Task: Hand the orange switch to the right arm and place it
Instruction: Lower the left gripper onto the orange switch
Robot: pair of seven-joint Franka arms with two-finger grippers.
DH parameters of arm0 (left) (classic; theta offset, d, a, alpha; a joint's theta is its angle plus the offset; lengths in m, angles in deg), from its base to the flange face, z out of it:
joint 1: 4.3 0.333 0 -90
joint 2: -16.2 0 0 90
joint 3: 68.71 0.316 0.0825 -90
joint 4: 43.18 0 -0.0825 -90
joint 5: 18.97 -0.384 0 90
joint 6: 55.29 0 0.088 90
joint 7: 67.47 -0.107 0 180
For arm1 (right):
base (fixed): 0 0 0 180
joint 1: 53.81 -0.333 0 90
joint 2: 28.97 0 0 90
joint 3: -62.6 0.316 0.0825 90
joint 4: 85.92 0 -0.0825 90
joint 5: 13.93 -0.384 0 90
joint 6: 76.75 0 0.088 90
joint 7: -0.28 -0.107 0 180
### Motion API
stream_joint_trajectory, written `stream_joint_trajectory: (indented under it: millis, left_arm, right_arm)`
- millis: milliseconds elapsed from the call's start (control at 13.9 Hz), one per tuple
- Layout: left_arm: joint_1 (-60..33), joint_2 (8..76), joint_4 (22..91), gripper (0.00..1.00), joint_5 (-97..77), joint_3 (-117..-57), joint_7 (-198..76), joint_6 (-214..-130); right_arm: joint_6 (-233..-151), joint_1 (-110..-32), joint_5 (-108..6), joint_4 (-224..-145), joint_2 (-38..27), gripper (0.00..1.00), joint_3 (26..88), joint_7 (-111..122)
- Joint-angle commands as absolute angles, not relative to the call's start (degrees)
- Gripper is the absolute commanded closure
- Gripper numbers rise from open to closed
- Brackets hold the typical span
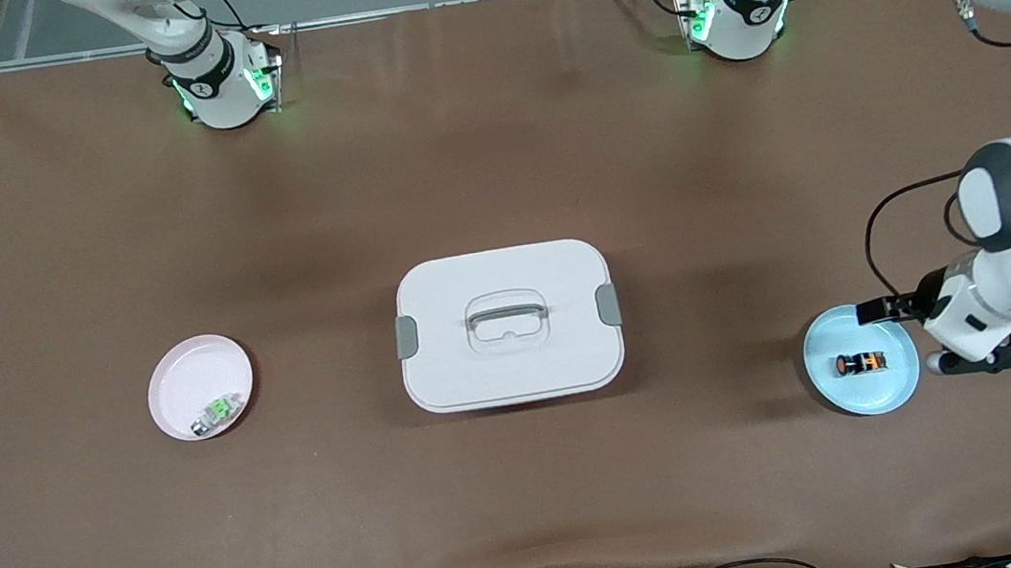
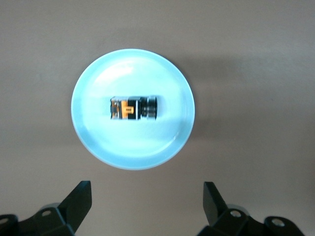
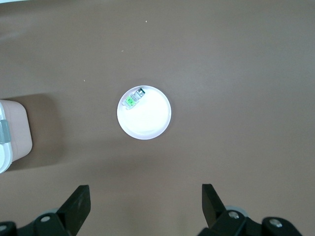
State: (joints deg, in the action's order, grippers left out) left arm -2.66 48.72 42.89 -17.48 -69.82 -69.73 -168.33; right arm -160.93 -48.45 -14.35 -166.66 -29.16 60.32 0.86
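Left pincer (image 2: 145, 206) hangs low beside the light blue plate (image 1: 894, 386) at the left arm's end of the counter (image 1: 493, 179), fingers spread wide, nothing between them. On that plate lies the orange switch (image 1: 861, 363), on its side near the plate's middle, untouched. Right pincer (image 3: 145, 209) is high over the counter, also released and empty, looking down on the pink plate (image 1: 181, 387) at the right arm's end; a small green-and-white component (image 1: 217, 413) rests in it, by the rim nearer the front camera. Between the two plates sits a white lidded box (image 1: 508, 324), handle on top, grey latches at both ends.
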Motion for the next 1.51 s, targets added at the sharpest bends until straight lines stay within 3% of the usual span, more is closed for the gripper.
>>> stream_joint_trajectory:
  millis: [0, 937, 1441]
  left_arm:
    - [-2.45, 51.52, 41.02, 0.00, -17.22, -69.50, -70.81, -171.29]
    - [-1.66, 63.12, 35.22, 0.00, -20.03, -69.76, -70.28, -177.81]
    - [-1.48, 65.41, 34.60, 0.00, -20.03, -69.77, -70.81, -180.26]
  right_arm:
    - [-160.43, -45.12, -14.28, -165.39, -29.94, 0.00, 60.22, 1.16]
    - [-157.44, -46.43, -13.85, -165.99, -29.24, 0.00, 60.84, 1.25]
    - [-157.53, -49.15, -11.65, -166.08, -29.15, 0.00, 61.01, 0.81]
